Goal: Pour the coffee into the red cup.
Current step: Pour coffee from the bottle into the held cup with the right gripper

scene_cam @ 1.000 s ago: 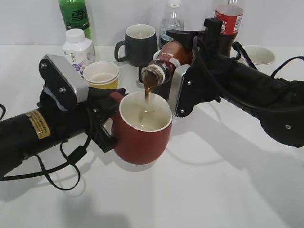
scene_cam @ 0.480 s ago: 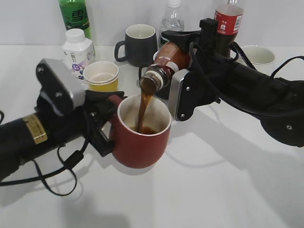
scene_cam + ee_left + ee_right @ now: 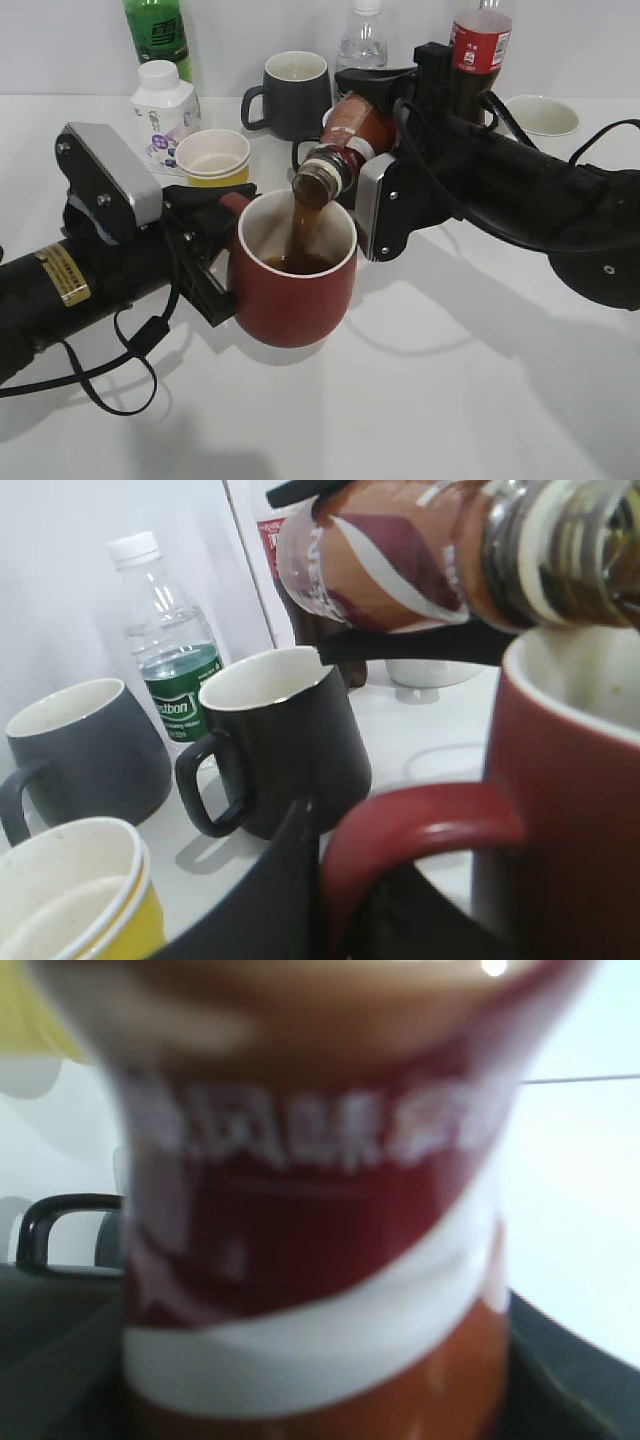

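Observation:
The red cup point(image 3: 290, 285) is held left of centre above the white table, with brown coffee point(image 3: 297, 264) in it. My left gripper point(image 3: 222, 235) is shut on its handle point(image 3: 420, 820). My right gripper point(image 3: 375, 120) is shut on the coffee bottle point(image 3: 345, 140), tilted mouth-down over the cup. A brown stream point(image 3: 298, 225) falls from the bottle mouth into the cup. In the left wrist view the bottle point(image 3: 420, 550) hangs just above the cup rim point(image 3: 560, 650). In the right wrist view the bottle's label point(image 3: 310, 1190) fills the frame, blurred.
Behind the cup stand a yellow paper cup point(image 3: 213, 158), a white bottle point(image 3: 163, 100), a green bottle point(image 3: 157, 35), a dark grey mug point(image 3: 290, 90), a water bottle point(image 3: 362, 45), a cola bottle point(image 3: 478, 45), a pale bowl point(image 3: 543, 115) and a black mug point(image 3: 285, 740).
The bottle has tipped further and the stream has thickened. Coffee has risen in the cup. The left arm and cup have shifted slightly left.

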`<action>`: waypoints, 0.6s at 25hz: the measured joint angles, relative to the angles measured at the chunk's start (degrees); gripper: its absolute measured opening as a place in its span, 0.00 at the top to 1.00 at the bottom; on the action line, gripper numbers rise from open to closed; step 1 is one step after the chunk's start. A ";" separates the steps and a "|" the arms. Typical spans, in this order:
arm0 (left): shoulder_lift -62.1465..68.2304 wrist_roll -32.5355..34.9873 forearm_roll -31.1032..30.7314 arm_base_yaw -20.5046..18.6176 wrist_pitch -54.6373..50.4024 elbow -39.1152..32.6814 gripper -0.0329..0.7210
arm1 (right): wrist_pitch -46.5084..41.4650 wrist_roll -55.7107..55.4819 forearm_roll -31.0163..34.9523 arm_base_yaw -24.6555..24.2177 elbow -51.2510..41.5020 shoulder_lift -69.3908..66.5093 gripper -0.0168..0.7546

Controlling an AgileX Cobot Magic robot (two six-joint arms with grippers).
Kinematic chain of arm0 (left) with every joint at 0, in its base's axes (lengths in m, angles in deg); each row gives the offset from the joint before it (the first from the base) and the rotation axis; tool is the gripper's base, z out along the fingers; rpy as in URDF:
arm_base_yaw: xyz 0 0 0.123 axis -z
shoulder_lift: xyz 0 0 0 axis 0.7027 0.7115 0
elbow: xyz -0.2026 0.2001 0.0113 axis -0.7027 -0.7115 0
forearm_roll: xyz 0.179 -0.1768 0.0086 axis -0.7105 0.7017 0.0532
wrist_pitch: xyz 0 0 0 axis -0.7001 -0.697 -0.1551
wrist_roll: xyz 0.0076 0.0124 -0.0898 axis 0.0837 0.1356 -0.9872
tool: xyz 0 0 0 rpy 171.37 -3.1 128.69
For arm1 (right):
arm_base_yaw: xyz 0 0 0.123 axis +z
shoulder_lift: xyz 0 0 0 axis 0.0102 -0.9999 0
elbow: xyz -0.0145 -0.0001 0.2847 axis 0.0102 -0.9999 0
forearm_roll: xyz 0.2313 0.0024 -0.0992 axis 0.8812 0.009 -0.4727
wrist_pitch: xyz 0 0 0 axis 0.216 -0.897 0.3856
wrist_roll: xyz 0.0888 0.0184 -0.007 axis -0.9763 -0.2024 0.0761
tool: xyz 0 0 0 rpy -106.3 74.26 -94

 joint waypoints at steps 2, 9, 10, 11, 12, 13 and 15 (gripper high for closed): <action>0.00 0.00 0.00 0.00 0.00 0.00 0.89 | 0.00 0.13 -0.05 0.00 0.00 0.00 0.33; 0.00 0.00 0.00 0.00 -0.65 0.00 0.89 | 0.00 1.38 -0.11 0.05 0.00 0.00 0.33; 0.00 0.00 0.00 0.00 -0.75 0.00 0.89 | 0.00 1.50 -0.11 0.05 0.00 0.00 0.33; 0.00 0.00 -0.05 0.00 -0.80 0.00 0.89 | 0.00 1.50 -0.11 0.05 0.00 0.00 0.33; 0.00 0.00 -0.05 0.00 -0.80 0.00 0.89 | 0.00 1.55 -0.11 0.05 0.00 0.00 0.33; 0.00 0.00 -0.05 0.00 -0.80 0.00 0.89 | 0.05 1.55 -0.11 0.05 0.00 0.00 0.33; 0.00 0.00 -0.05 0.00 -0.81 0.00 0.89 | 0.19 1.63 -0.11 0.05 0.00 0.00 0.33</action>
